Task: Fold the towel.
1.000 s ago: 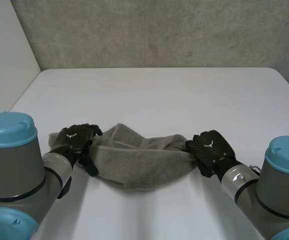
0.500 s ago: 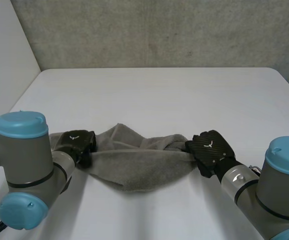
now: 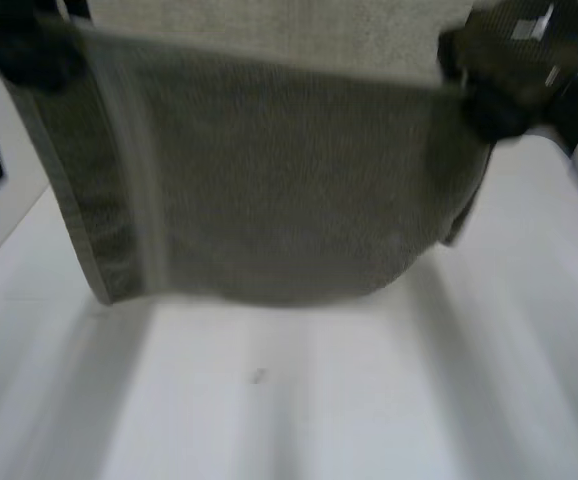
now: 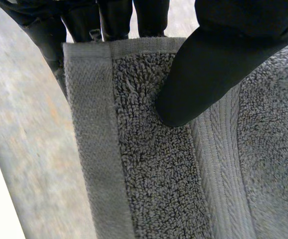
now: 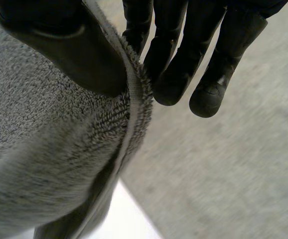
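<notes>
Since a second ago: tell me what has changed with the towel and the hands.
The left hand and right hand raised the towel off the table. It lay bunched there before and now hangs spread between them, each hand pinching an upper corner. Unchanged: each hand keeps its own end of the towel.

Left hand (image 3: 31,55) and right hand (image 3: 504,75) held high, pinching

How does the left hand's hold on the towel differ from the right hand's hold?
The left hand pinches the towel at a top corner, beside its flat woven border; the right hand pinches a bunched terry edge. The left hand's fingers sit behind the cloth; the right hand's fingers show beside the edge. Both thumbs press the towel, which hangs above the table.
</notes>
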